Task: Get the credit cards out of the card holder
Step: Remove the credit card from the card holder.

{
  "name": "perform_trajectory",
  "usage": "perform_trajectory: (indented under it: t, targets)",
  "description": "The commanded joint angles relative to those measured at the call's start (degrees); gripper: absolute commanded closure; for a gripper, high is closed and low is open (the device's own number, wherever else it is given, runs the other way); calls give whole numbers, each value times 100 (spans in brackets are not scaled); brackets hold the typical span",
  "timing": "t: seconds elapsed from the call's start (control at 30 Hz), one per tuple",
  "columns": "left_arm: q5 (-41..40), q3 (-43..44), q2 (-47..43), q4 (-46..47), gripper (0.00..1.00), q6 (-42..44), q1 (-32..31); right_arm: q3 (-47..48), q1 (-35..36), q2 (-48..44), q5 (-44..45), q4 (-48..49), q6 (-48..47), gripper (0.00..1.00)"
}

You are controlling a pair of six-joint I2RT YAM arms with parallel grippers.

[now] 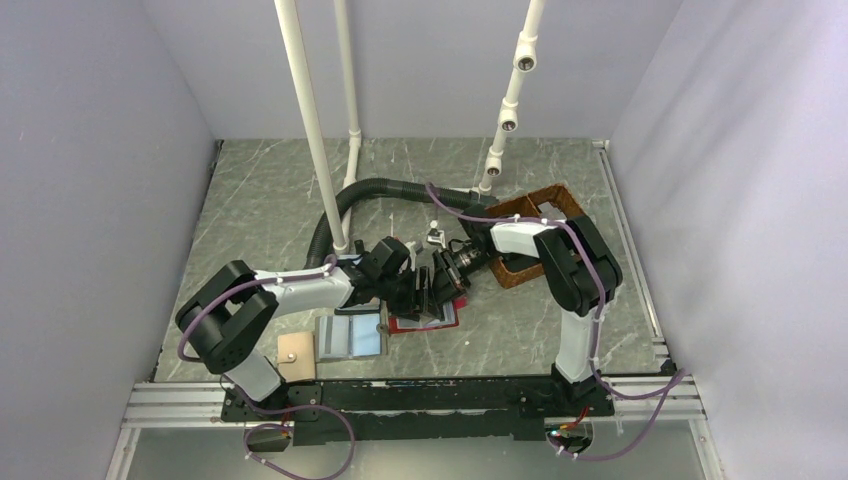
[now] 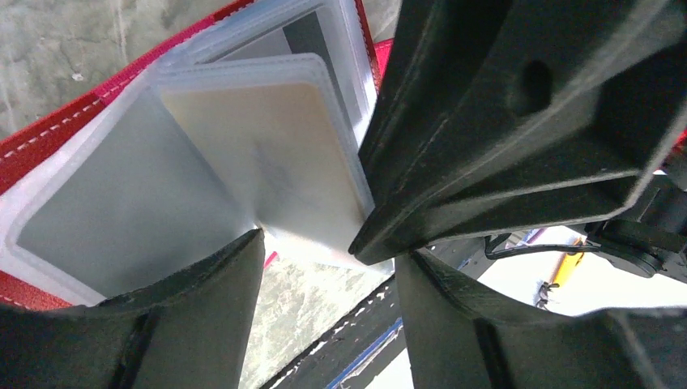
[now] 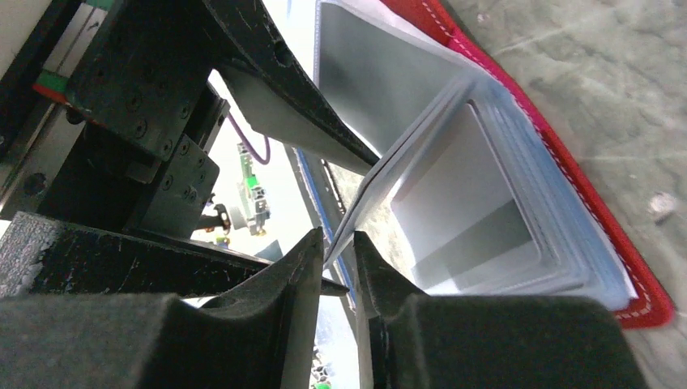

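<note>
The red card holder (image 1: 425, 323) lies open on the table under both grippers, its clear sleeves fanned up. In the left wrist view its red cover (image 2: 49, 142) frames the sleeves, and one raised sleeve holds a pale cream credit card (image 2: 275, 154). My left gripper (image 2: 328, 267) is open just below that sleeve's lower edge, with only table between its fingers. My right gripper (image 3: 339, 247) is nearly closed, pinching the thin edge of a raised sleeve (image 3: 364, 203). More sleeves with grey cards (image 3: 462, 203) lie stacked against the red cover (image 3: 616, 235). From above, the left gripper (image 1: 412, 292) and right gripper (image 1: 438, 288) almost touch.
An open grey-and-blue card holder and a closed tan wallet lie near the left arm's base. A brown basket (image 1: 535, 225) stands behind the right arm. A black hose (image 1: 365, 195) and white poles (image 1: 310, 120) rise at the back. A metal rail (image 1: 420, 385) runs along the near edge.
</note>
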Motion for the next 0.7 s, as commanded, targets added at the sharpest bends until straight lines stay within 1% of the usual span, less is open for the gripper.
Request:
perform_trajectory:
  t: [0.0, 0.1, 0.13, 0.2, 0.3, 0.5, 0.57, 0.67]
  targets:
    - [-281, 5, -237, -137, 37, -86, 11, 274, 153, 10, -891, -25, 70, 75]
    - [-380, -5, -311, -215, 37, -91, 11, 341, 234, 96, -1037, -86, 24, 73]
    - [-416, -12, -330, -247, 38, -92, 11, 389, 258, 138, -1040, -142, -19, 73]
    - [-502, -27, -381, -329, 44, -119, 18, 495, 289, 222, -1029, -277, -123, 73]
    - [-613, -89, -447, -442, 49, -183, 35, 606, 292, 284, -980, -390, -207, 71]
    - [-695, -213, -525, -613, 54, -277, 122, 674, 286, 303, -798, -483, -333, 68]
    - [-709, -240, -535, -667, 59, -296, 149, 732, 284, 304, -753, -569, -417, 66]
    - [-714, -281, -554, -738, 70, -315, 216, 775, 272, 304, -726, -612, -459, 62]
